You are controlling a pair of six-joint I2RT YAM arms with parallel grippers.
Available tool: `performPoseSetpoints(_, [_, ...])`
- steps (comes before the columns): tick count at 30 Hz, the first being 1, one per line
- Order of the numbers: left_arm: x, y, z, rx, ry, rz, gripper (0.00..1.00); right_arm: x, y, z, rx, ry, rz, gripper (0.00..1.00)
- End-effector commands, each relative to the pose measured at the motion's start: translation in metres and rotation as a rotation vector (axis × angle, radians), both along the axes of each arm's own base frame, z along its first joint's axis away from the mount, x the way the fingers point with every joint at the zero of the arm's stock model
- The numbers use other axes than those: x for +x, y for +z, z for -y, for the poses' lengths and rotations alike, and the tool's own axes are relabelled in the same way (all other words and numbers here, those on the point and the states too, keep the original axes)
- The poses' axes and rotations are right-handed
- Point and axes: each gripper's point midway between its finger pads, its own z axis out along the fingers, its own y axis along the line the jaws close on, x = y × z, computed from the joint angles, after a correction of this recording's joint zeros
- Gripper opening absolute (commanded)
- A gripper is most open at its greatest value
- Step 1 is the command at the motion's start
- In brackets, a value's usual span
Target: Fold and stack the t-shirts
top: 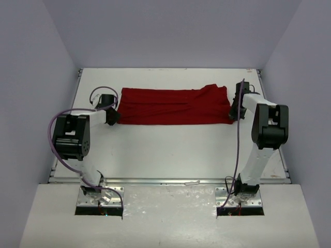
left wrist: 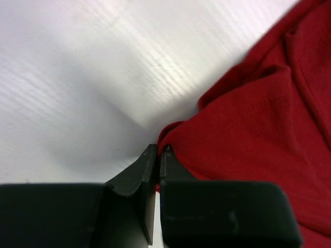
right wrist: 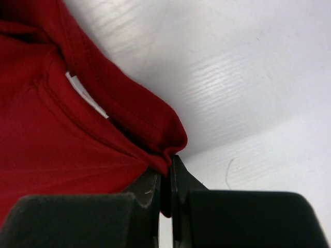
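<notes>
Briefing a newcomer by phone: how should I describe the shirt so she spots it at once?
Start at the white table and look to its far half. The t-shirt lies there as a long band running left to right, the only deep-red cloth on it.

Top camera: high behind near edge, facing down over whole worktop [top: 170, 150]. Wrist cameras: very close, past left pincer [left wrist: 158, 151], right pincer [right wrist: 167, 161], onto opposite shirt [top: 173, 106] ends; top view shares both.

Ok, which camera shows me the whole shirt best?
Top view: the shirt lies in full as a long band. The left wrist shows only the corner pinched in the left fingers; the right wrist only the edge pinched in the right fingers, plus a white label.
</notes>
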Motion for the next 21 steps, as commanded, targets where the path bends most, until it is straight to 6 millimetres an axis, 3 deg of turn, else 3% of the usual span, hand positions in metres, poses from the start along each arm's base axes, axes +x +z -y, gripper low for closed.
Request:
performPoseSetpoints(1, [-0.035, -0.006, -0.049, 0.088, 0.163, -0.086, 0.00, -0.026, 0.007, 0.034, -0.140, -0.097, -0.061, 0.01])
performPoseSetpoints(5, [-0.037, -0.001, -0.059, 0.102, 0.185, -0.083, 0.00, -0.033, 0.014, 0.041, -0.180, -0.108, -0.064, 0.01])
performPoseSetpoints(9, [-0.036, 0.005, -0.053, 0.081, 0.158, -0.060, 0.00, -0.038, 0.015, 0.041, -0.180, -0.101, -0.075, 0.02])
performPoseSetpoints(11, [-0.042, 0.004, -0.048, 0.061, 0.142, -0.057, 0.00, -0.035, 0.015, 0.034, -0.144, -0.083, -0.072, 0.11])
performPoseSetpoints(12, [-0.038, 0.013, -0.041, 0.037, 0.123, -0.017, 0.09, -0.033, 0.017, 0.030, -0.128, -0.074, -0.065, 0.14])
performPoseSetpoints(14, [-0.044, 0.015, -0.034, 0.015, 0.102, 0.001, 0.50, -0.028, 0.019, 0.014, -0.069, -0.032, -0.047, 0.23])
performPoseSetpoints(15, [-0.041, 0.026, -0.029, 0.008, 0.086, 0.039, 0.65, -0.027, 0.024, 0.010, -0.060, -0.023, -0.038, 0.37])
performPoseSetpoints(16, [-0.041, 0.030, -0.027, 0.006, 0.084, 0.049, 0.72, -0.025, 0.028, 0.006, -0.046, -0.023, -0.030, 0.43])
performPoseSetpoints(17, [-0.042, 0.039, -0.026, 0.009, 0.086, 0.064, 0.85, -0.023, 0.032, 0.001, -0.047, -0.014, -0.024, 0.48])
performPoseSetpoints(21, [-0.034, 0.078, -0.023, 0.035, 0.088, 0.128, 0.89, -0.006, 0.071, -0.014, -0.042, -0.007, 0.074, 0.61])
